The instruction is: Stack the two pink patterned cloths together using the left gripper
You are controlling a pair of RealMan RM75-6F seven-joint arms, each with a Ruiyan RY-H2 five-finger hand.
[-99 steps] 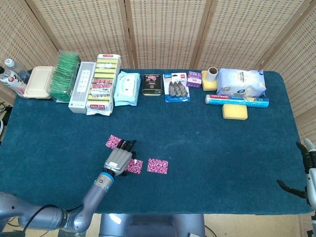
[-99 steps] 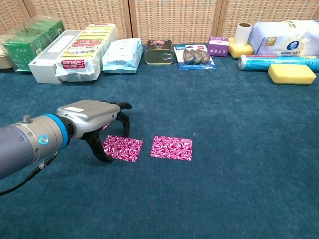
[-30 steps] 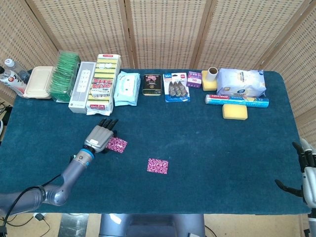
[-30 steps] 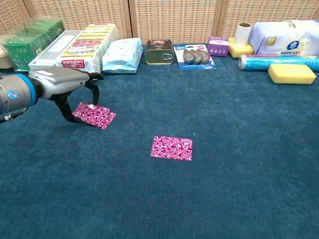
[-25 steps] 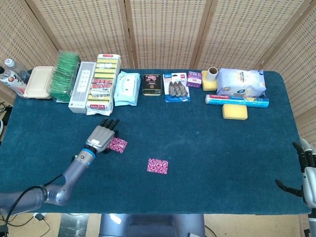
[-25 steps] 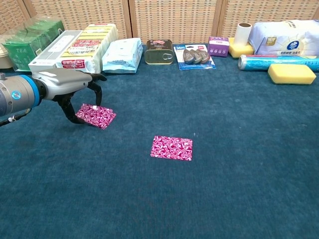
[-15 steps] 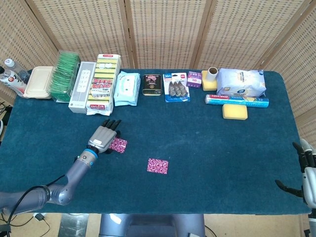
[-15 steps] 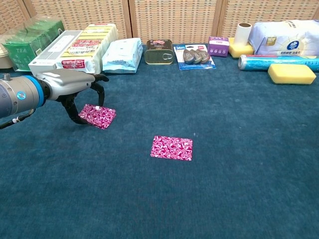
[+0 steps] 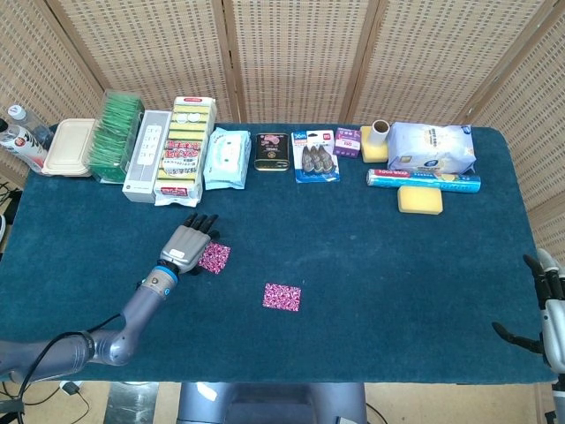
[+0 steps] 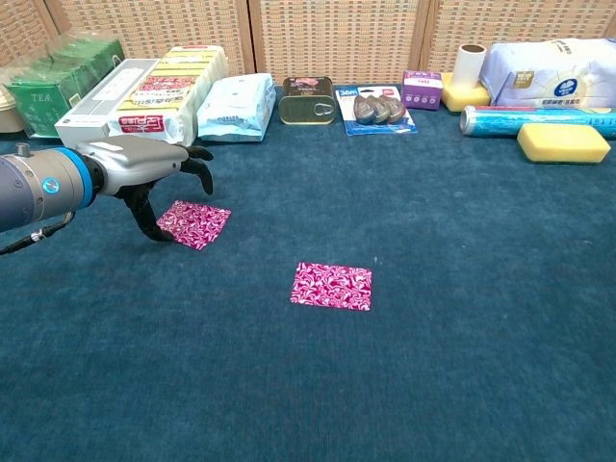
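Hovering over the left pink cloth, the left hand is open, with only its thumb at the near-left edge — it's not pinched. Looks like a stacked pair already, w/ the top layer possibly skewed. A third patterned cloth lies well apart, nearer and to the right. To do this well: square the edges, press flat, lift straight up w/o dragging. Right hand idle at the table's right edge, fingers apart, holding nothing.

the left hand covers the near-left edge of one pink cloth, so contact there is perhaps unclear. the right hand is cut off by the frame edge.
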